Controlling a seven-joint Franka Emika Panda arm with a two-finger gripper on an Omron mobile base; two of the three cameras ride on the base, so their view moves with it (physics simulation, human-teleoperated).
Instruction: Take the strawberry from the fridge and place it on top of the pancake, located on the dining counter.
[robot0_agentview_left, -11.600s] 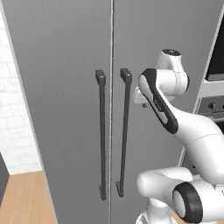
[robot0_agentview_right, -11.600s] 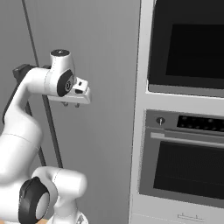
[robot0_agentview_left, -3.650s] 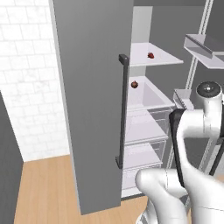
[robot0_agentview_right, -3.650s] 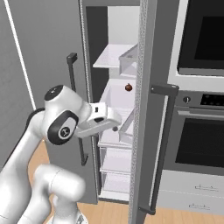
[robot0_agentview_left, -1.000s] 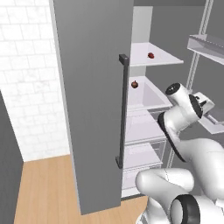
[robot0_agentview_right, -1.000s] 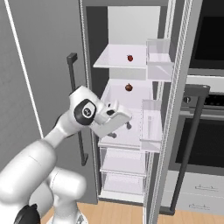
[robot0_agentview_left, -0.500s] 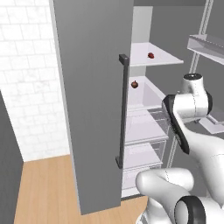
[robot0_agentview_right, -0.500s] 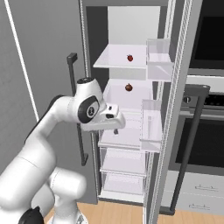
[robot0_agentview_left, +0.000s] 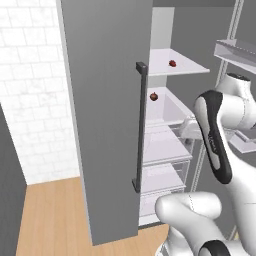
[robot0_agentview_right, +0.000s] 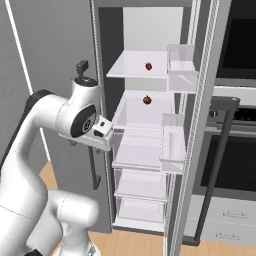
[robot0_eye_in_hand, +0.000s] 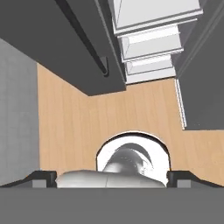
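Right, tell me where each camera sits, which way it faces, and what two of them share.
Left base view: behind the arm's left, facing the open fridge; the white arm fills the lower right.
Right base view: behind the arm's right, looking into the fridge shelves; the arm rises at lower left.
Hand view: on the hand, pointing down at the wood floor and the fridge's lower drawers; the open gripper tips sit at the bottom corners.
Both base views share the strawberry on the top shelf and the darker fruit below it.
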